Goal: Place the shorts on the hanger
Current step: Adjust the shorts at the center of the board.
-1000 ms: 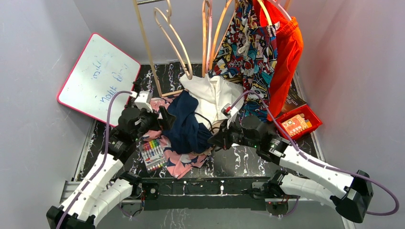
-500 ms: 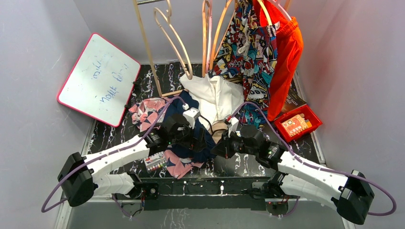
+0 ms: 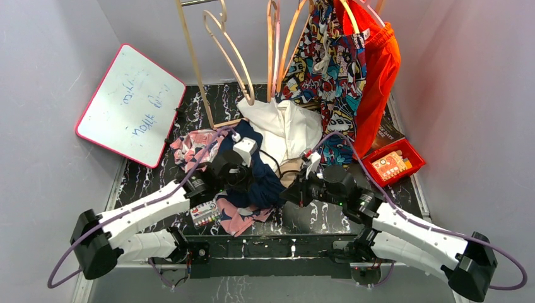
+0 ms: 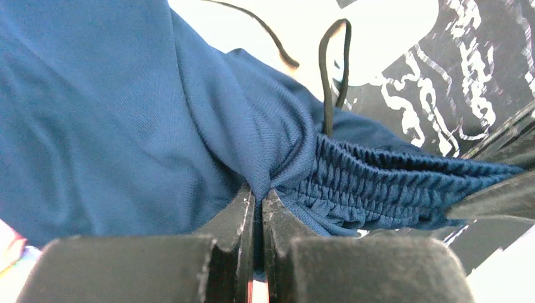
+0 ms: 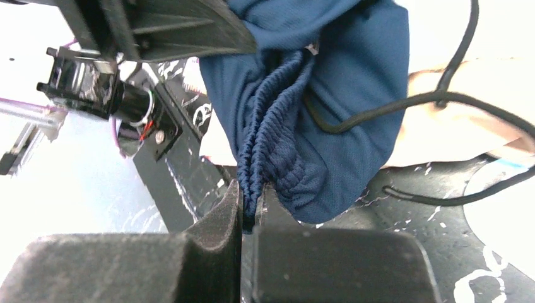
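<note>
Found the plain dark navy-blue fabric shorts (image 3: pixel 255 180) bunched on the black marbled worktop (image 3: pixel 315 211), touching the near-left edge of the crumpled white garment (image 3: pixel 284 126). Logged the left pincer (image 4: pixel 257 201) clamped tight on a fold of navy cloth just beside the gathered elastic waistband, jaws parted only by the pinched fabric. Logged the right pincer (image 5: pixel 248 203) closed the same way on the ribbed waistband edge, on the near side of the white garment. Traced the thin dark drawstring (image 4: pixel 328 76) looping off the waistband and onto the white garment. Spotted the thin curved orange-tan hanger (image 3: pixel 289 53) hanging well behind the white garment, apart from the shorts.

Checked against one second back: left arm then out to the left of the white garment, beside the pink patterned cloth (image 3: pixel 195 145); now swung in over the shorts, with more of that pink cloth uncovered. Checked against half a second back: left wrist drawn slightly leftward, away from the white garment; right wrist edged a touch rightward along its near edge; only the right grip already on the navy cloth then, left pincer still open. Saw no clear shift of the shorts themselves. Noted the marker pack (image 3: pixel 205 214) lying to the near left of the white garment, same spot throughout.
</note>
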You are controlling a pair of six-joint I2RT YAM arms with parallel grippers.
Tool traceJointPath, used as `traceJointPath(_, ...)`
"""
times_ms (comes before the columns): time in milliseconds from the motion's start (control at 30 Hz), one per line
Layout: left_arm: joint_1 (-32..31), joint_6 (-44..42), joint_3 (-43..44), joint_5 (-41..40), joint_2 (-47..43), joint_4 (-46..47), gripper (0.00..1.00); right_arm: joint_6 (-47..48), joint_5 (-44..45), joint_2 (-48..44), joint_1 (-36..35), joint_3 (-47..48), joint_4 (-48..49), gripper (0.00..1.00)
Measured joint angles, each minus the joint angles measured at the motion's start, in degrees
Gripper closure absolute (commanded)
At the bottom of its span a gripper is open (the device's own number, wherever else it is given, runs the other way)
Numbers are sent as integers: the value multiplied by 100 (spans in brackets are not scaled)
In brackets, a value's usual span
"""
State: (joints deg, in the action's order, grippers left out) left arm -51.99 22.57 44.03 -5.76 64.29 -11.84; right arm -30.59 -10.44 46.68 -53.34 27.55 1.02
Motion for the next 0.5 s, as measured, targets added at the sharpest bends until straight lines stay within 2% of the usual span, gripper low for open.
traceJointPath(133,0,-358,848,-522,-503,-588,100,192,457,-334,-4,472,-468,100)
traceJointPath(267,2,-560,1768,-1029,-1067,-479,100,398,817,-664,-2,1257,-525,100)
traceJointPath(367,0,-426,1572,-1421,-1805,-179,100,369,920,-916,-4,1351,-339,100)
traceJointPath(500,2,393,514,-2140,-2507,-304,100,68,920,-1032,-4,782,-160,100)
